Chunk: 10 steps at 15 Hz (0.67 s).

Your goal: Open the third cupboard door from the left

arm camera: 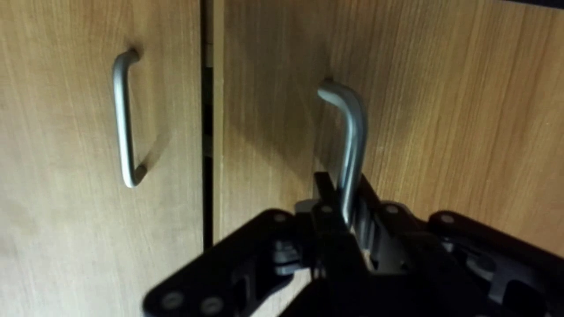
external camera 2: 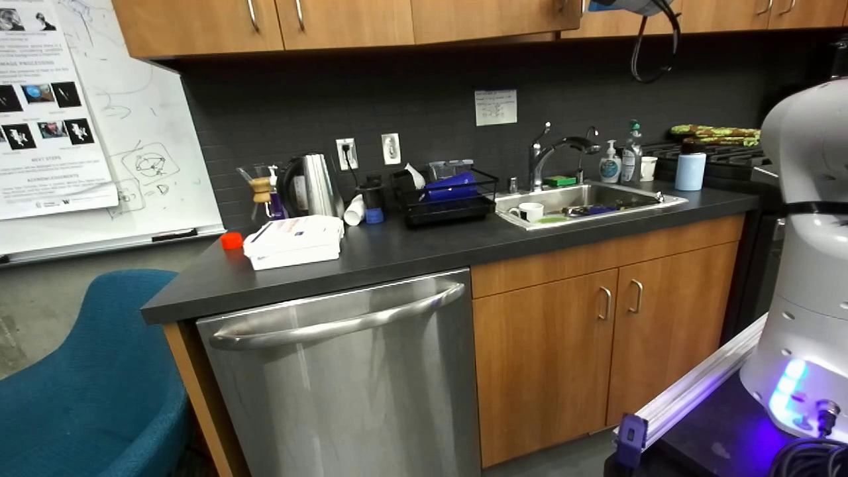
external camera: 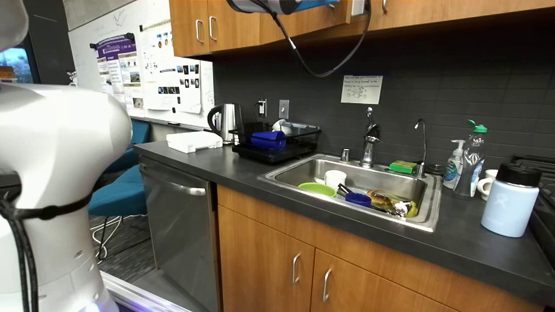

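The third cupboard door (arm camera: 432, 110), plain brown wood, fills the right of the wrist view. In both exterior views it shows at the top edge (external camera: 299, 28) (external camera 2: 490, 18), standing slightly ajar from the cabinet. Its silver bar handle (arm camera: 354, 127) runs down between the fingers of my gripper (arm camera: 343, 185). The gripper is shut on that handle; the handle's lower end is hidden by the fingers. In the exterior views the gripper itself is out of frame; only part of the arm (external camera: 277, 5) shows above, with a hanging cable.
The neighbouring door (arm camera: 66, 154) with its own handle (arm camera: 122, 119) is at left in the wrist view, across a dark gap. Below are the sink (external camera: 433, 203), faucet (external camera: 368, 143), dish rack (external camera 2: 447, 209), kettle (external camera 2: 318, 185) and a blue bottle (external camera: 510, 208).
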Each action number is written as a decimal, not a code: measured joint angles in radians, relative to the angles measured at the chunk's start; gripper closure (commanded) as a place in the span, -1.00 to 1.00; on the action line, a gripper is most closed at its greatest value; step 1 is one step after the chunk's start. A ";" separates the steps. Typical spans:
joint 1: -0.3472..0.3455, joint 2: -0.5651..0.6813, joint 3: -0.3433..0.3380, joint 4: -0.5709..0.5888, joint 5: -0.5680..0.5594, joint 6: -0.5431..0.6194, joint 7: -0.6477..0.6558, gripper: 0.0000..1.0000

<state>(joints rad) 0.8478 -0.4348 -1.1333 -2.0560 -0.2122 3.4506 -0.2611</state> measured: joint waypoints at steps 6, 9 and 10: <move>-0.388 -0.008 0.362 -0.149 0.005 0.001 0.049 0.93; -0.582 -0.030 0.545 -0.220 -0.001 0.001 0.096 0.93; -0.644 -0.044 0.607 -0.246 -0.001 0.001 0.107 0.93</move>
<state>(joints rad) 0.2035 -0.4787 -0.5262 -2.3020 -0.2131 3.4518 -0.1545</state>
